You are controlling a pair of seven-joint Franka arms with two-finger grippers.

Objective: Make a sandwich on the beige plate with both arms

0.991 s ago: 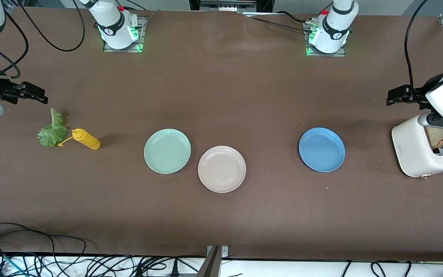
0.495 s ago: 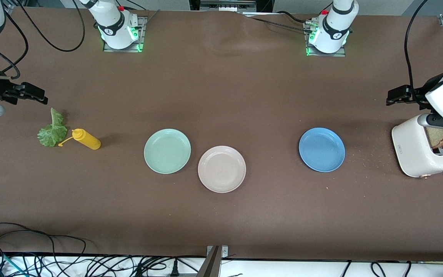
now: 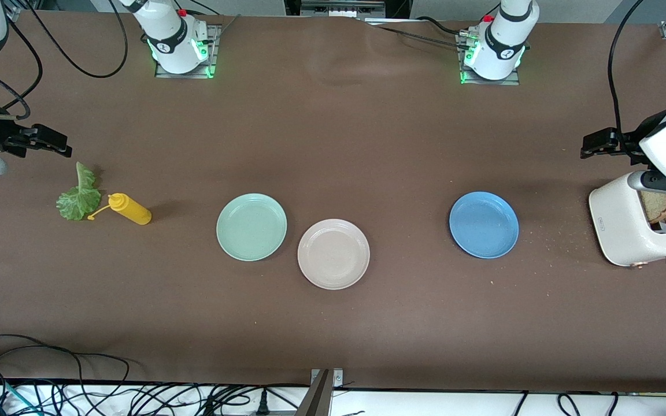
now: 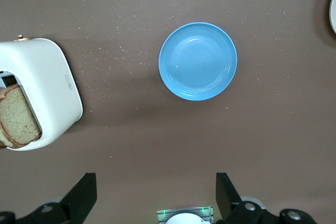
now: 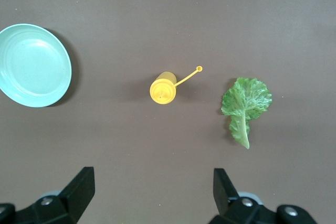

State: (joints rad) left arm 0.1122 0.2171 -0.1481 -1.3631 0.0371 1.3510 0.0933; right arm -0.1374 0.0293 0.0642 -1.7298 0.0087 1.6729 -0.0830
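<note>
The beige plate (image 3: 333, 253) lies empty mid-table, beside the mint-green plate. Two brown bread slices (image 3: 665, 208) stand in the white toaster (image 3: 628, 231) at the left arm's end; they also show in the left wrist view (image 4: 18, 119). The green lettuce leaf (image 3: 80, 193) lies flat at the right arm's end and shows in the right wrist view (image 5: 245, 103). My left gripper (image 3: 590, 144) is open and empty, up over bare table beside the toaster (image 4: 47, 93). My right gripper (image 3: 58, 144) is open and empty, up over bare table beside the lettuce.
A mint-green plate (image 3: 251, 226) and a blue plate (image 3: 484, 225) lie empty on either side of the beige one. A yellow squeeze bottle (image 3: 129, 209) lies on its side next to the lettuce. Crumbs are scattered between the blue plate and the toaster.
</note>
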